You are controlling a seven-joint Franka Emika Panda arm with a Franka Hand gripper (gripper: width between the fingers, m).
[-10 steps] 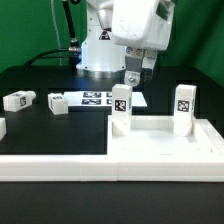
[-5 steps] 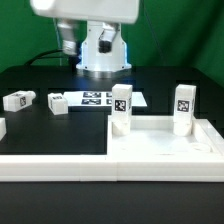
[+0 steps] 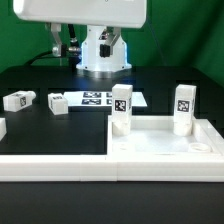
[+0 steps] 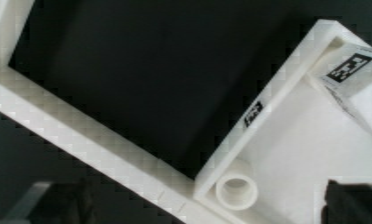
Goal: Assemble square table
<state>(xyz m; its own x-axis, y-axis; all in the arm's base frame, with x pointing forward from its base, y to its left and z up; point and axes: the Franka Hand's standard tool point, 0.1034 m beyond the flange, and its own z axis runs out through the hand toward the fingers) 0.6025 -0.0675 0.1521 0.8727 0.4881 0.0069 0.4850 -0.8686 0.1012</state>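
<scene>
Two legs stand upright on the square table top (image 3: 150, 140), which lies on the black table (image 3: 60, 125) toward the exterior view's right, its near edge against the long white bar (image 3: 50, 165). The first upright leg (image 3: 121, 108) is at the top's far corner toward the exterior view's left. The second upright leg (image 3: 184, 108) is at the far corner toward the exterior view's right. Each bears a black-and-white square tag on its near face; the pattern is clear, but no letters or brand can be read.

Two more legs lie loose toward the exterior view's left, well apart from the top: the first loose leg (image 3: 17, 101) and the second loose leg (image 3: 57, 103), both tagged. The marker board (image 3: 100, 98) lies flat beyond the first upright leg, with several tags printed on it.

The arm (image 3: 80, 12) fills the upper part of the exterior view, with its gripper's fingers showing below the white housing. In the wrist view the gripper (image 4: 192, 205) has its fingers (image 4: 35, 200) at opposite edges of the picture, jaws wide apart and holding nothing. Between them lies a round corner hole (image 4: 236, 187) of the top. A small tag (image 4: 254, 113) sits on the top's side wall, and a tagged leg shows blurred.
</scene>
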